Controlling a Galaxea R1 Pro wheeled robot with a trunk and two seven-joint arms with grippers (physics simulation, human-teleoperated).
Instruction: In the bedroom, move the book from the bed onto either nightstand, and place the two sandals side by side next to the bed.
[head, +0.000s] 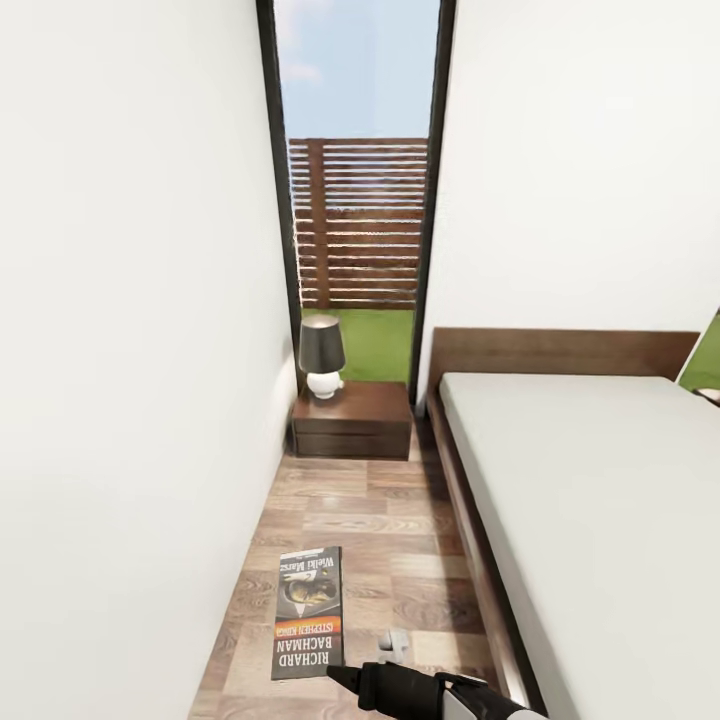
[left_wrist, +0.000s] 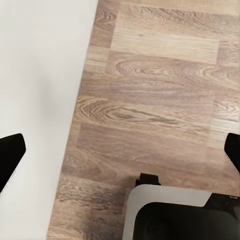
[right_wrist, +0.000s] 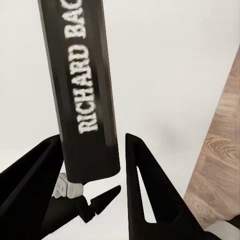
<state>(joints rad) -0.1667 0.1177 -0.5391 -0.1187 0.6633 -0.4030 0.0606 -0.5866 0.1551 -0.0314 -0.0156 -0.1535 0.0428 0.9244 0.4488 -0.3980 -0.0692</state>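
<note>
I'm working in a narrow strip of floor (head: 390, 520), with the white wall (head: 130, 400) crowding my left and the bed (head: 590, 500) hemming my right. The nightstand (head: 352, 420) is blocking the far end, its lamp (head: 321, 357) occupying the back-left of the top.

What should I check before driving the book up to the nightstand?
1. Book gripped by the right end effector: ok, fingers flank its spine.
2. Nightstand in sight: ok, straight ahead under the window.
3. Free space on its top: ok, in front of and beside the lamp.
4. Room to pass between wall and bed: cannot tell, the strip of floor is narrow.
5. Left end effector free: ok, open over the floor.
</note>
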